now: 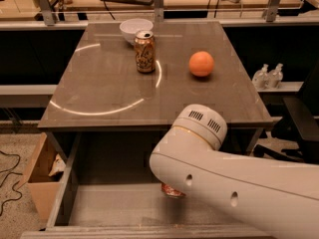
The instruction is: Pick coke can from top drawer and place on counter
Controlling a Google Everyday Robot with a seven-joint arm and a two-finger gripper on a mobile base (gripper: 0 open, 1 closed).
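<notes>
The coke can [171, 190] is held in my gripper, lifted off the bottom of the open top drawer [109, 205], and only a small red edge of it shows under my white arm [224, 183]. My gripper is hidden behind the arm, where the can is. The counter [99, 88] is above and behind the drawer. The arm reaches in from the lower right, and its round joint [202, 126] is level with the counter's front edge.
On the counter stand a gold-brown can [145, 52], a white bowl [135, 29] behind it and an orange [201, 63] to the right. A cardboard box [40, 176] sits on the floor left of the drawer. Two small bottles [268, 76] stand on a ledge at right.
</notes>
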